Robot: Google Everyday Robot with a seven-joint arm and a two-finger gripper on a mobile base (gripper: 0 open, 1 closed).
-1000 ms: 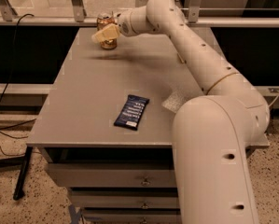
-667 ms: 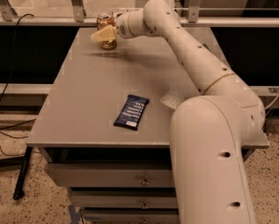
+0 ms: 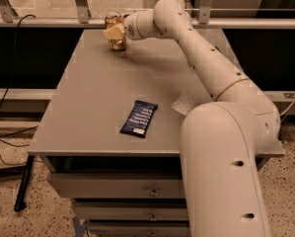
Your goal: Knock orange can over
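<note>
The orange can stands near the far left corner of the grey table, shiny copper with a silver top rim. It looks upright or only slightly tilted. My gripper is at the end of the long white arm stretched across the table. Its pale fingers are closing around the can's middle and cover part of it.
A dark blue snack wrapper lies flat in the middle of the table, nearer the front edge. A metal railing and glass run behind the table's far edge. Drawers sit under the front. Cables hang on the floor at left.
The arm has barely moved, but the gripper is closing around the can. The can stays in about the same spot.
</note>
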